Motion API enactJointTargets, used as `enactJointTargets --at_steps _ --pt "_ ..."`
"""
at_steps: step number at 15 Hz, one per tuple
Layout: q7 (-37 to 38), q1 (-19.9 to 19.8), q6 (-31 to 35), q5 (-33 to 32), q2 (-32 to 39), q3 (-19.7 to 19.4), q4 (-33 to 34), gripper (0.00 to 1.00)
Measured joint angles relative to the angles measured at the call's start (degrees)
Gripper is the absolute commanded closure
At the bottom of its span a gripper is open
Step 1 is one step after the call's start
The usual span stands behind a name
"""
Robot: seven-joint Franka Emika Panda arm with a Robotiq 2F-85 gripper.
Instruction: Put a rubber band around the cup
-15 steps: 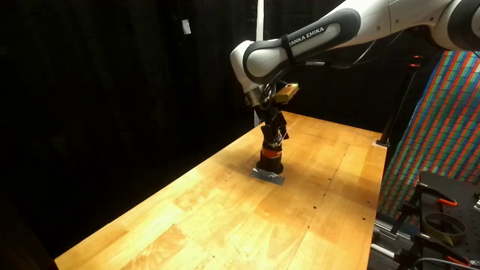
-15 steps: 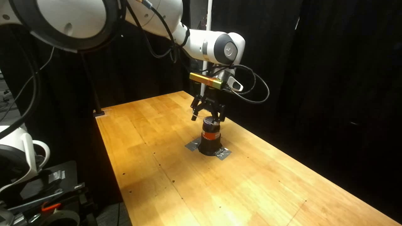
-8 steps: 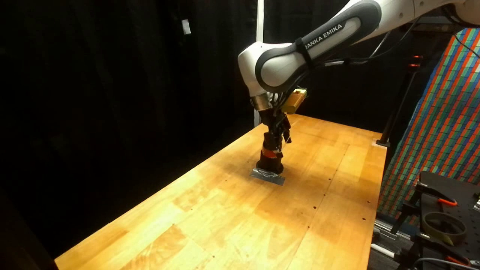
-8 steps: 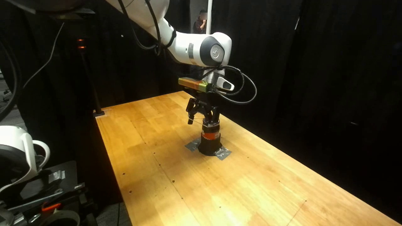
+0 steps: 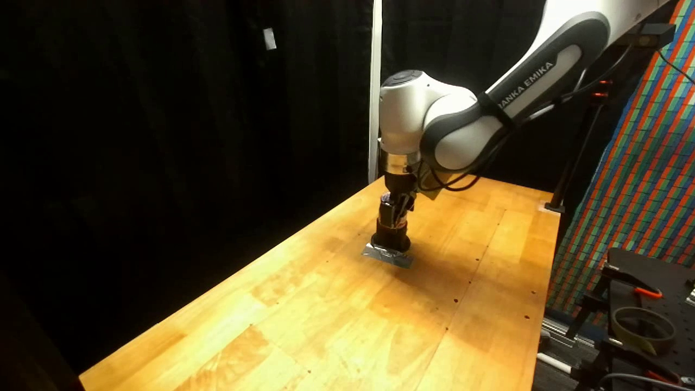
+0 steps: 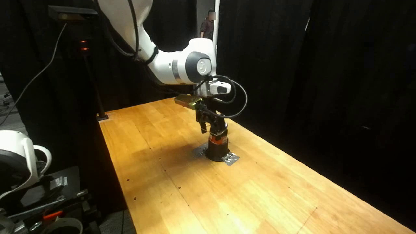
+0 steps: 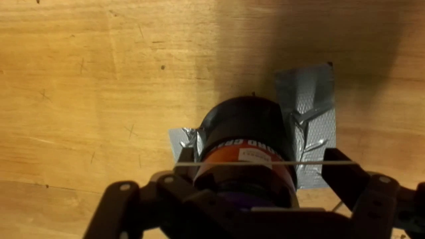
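The cup is a short cylinder with an orange-red band [image 6: 217,139] between dark parts, upright on the table. It also shows in the wrist view [image 7: 220,155]. In an exterior view its black base [image 5: 391,237] shows below a finger that covers much of the orange. My gripper [image 6: 211,133] is open, pointing down, low at the cup's upper part. In the wrist view the fingers [image 7: 262,162] stand apart on both sides of the cup. A thin pale rubber band [image 7: 308,163] is stretched between the fingertips, crossing the cup's near side. I cannot tell whether its loop encircles the cup.
Grey tape [image 7: 317,139] holds the cup's base to the wooden table [image 5: 347,320]. A dark pole foot [image 6: 102,117] stands at a table corner. A side cart with a tape roll [image 5: 643,328] and a white handled object [image 6: 19,146] stand beside the table.
The arm has shifted and lowered, and the gripper has turned more upright. Its fingers are now lower beside the cup, with the rubber band still stretched on them. The cup has not moved.
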Motion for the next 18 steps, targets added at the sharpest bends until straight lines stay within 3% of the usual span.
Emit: enactJointTargets --at_steps 3,4,5,7,9,13,16,18 --pt "9.37 3.24 13.02 -6.13 -3.28 -3.76 -9.32 0.0" --pt "12.69 4.75 16.85 -8.65 -4.33 -5.49 -12.47 0.25" --pt "16.04 6.39 20.36 -11.36 -5.45 -7.41 -15.54 0.26" --pt "23.38 10.02 26.81 -18.22 -7.95 -11.91 -21.38 0.42" --pt "32.3 15.11 32.62 -27.24 -10.83 -18.63 -26.6 0.58" --pt "50.25 29.6 38.89 -45.13 -15.68 -36.96 -31.26 0.85" --pt "63.37 41.74 38.99 -56.57 -17.58 -49.21 -31.51 0.91" --pt "72.58 48.54 37.96 -64.24 -18.25 -54.15 -31.59 0.87"
